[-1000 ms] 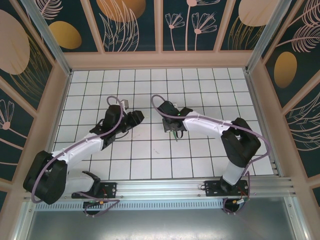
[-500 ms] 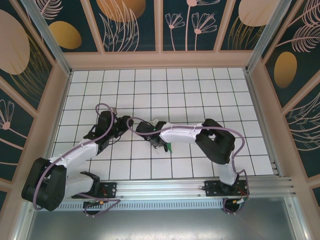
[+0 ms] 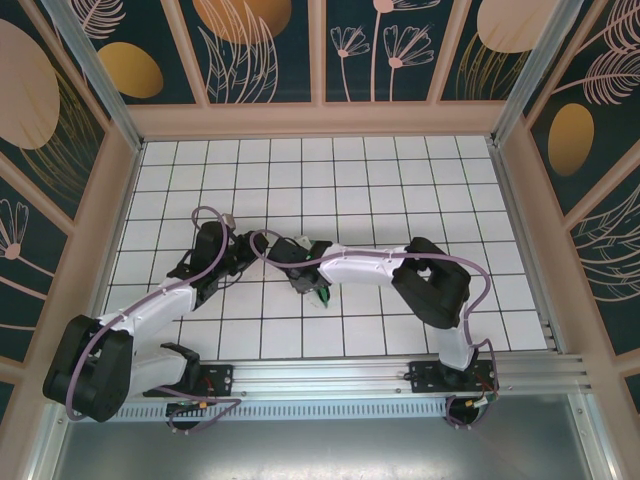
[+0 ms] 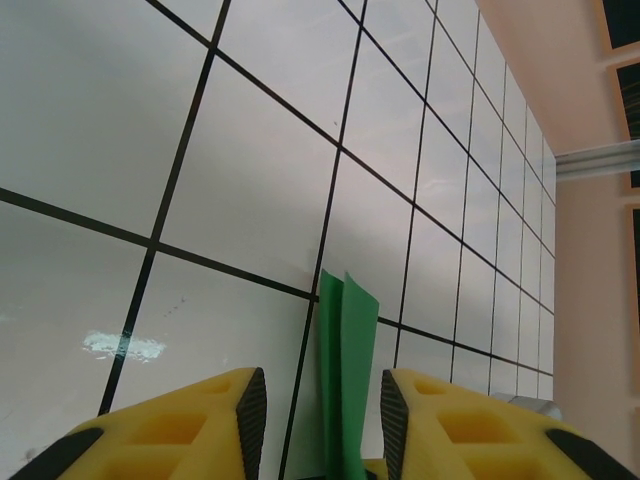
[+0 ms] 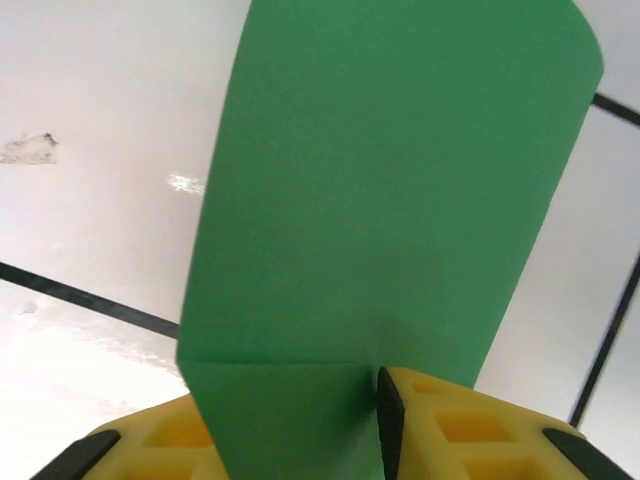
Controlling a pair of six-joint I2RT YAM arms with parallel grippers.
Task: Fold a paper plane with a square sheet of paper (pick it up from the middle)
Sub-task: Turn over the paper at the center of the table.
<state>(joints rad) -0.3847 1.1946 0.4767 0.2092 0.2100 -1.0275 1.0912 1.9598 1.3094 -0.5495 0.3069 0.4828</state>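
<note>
Right gripper: opening around the green paper sheet. A folded flap lies over one yellow finger and tucks against the dark pad of the other.
Left gripper: jaws stand slightly apart, with a narrow doubled edge of the sheet seen beyond the gap. Neither pad bites the paper.
Paper location: under the right gripper, close over the tiled tabletop near its middle. From above it shows as a small green tip beside the right wrist.
Step in hand (judged): working at the part-folded sheet with the right gripper alone, its jaws opening.
Method advised: close the right jaws squarely across both layers with the edges aligned, then lower the sheet flat before pressing.
Risk (judged): pulling or twisting the right gripper would tear or skew paper this thin.
</note>
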